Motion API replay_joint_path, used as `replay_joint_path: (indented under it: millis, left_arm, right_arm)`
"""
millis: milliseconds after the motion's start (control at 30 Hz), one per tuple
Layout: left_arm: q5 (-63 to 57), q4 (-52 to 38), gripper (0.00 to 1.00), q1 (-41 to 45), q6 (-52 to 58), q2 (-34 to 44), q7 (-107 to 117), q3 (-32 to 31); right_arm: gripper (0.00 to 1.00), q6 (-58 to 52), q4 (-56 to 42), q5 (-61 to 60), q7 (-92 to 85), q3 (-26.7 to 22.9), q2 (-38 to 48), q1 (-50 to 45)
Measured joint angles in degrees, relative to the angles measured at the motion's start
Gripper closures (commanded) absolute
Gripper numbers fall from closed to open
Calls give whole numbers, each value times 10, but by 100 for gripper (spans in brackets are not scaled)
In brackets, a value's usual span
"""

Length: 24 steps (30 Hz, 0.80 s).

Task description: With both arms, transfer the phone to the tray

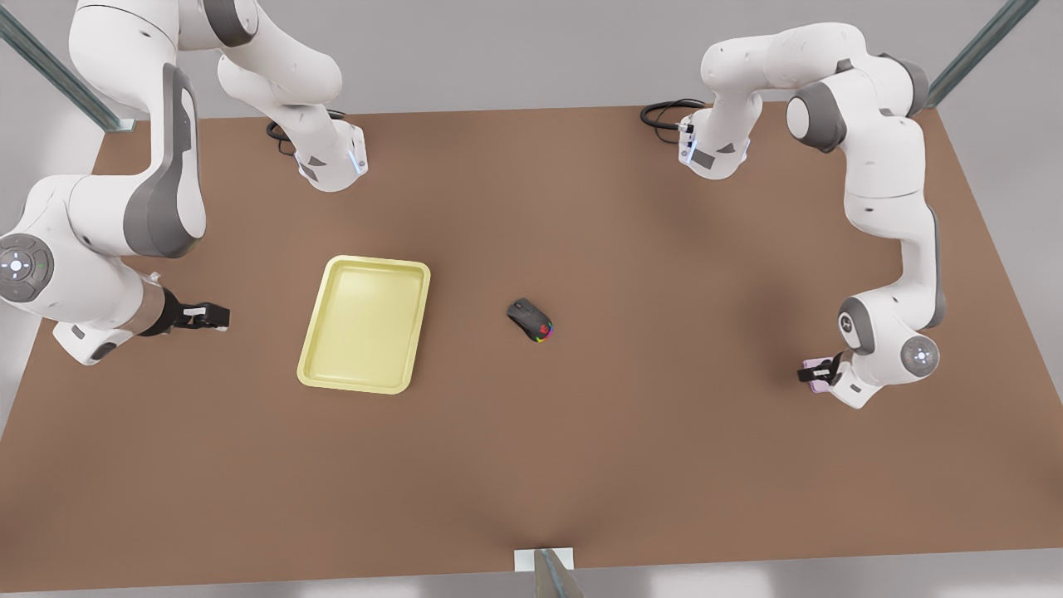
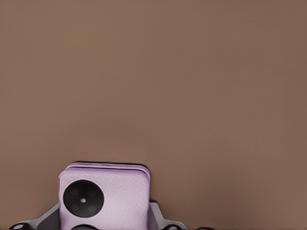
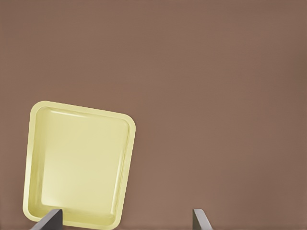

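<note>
Phone [image 2: 103,196], clamped in left gripper [image 1: 818,373] far from tray [image 1: 365,324] past mouse [image 1: 531,320]: likely light, rigid, slick, best held by edges; right gripper [image 1: 217,316] beside tray, fingers spread, empty.

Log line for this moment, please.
left gripper: shut on phone, front view's right | right gripper: open, beside tray | mouse: mid-table

A black computer mouse [image 1: 531,320] with rainbow lights is sitting on the brown table [image 1: 631,448], while black cables [image 1: 664,115] are lying coiled at its far edge.
</note>
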<state>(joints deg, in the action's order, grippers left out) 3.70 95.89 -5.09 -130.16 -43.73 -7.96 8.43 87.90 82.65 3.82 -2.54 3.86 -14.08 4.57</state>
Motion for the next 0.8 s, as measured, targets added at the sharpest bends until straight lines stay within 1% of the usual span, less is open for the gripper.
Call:
replay_joint_path:
  millis: [300,333,400,467,533,633,700,800]
  left_arm:
    - [1,-1,21,0,8,10,4,0]
    - [1,-1,21,3,10,20,6,-7]
    - [0,-1,21,30,20,49,19,-30]
    - [0,-3,21,79,31,67,41,-46]
    - [-3,-18,21,123,39,71,77,-84]
    - [-6,-110,21,224,66,28,147,-109]
    - [-6,-187,21,281,82,-28,200,-112]
    - [-5,-272,21,312,96,-79,277,-113]
  right_arm:
    - [0,0,1,0,0,0,0,0]
    - [0,0,1,0,0,0,0,0]
    - [0,0,1,0,0,0,0,0]
    - [0,0,1,0,0,0,0,0]
    - [0,0,1,0,-1,0,0,0]
    - [0,0,0,0,0,0,0,-1]
    - [0,0,0,0,0,0,0,-2]
    - [0,0,0,0,1,1,0,-4]
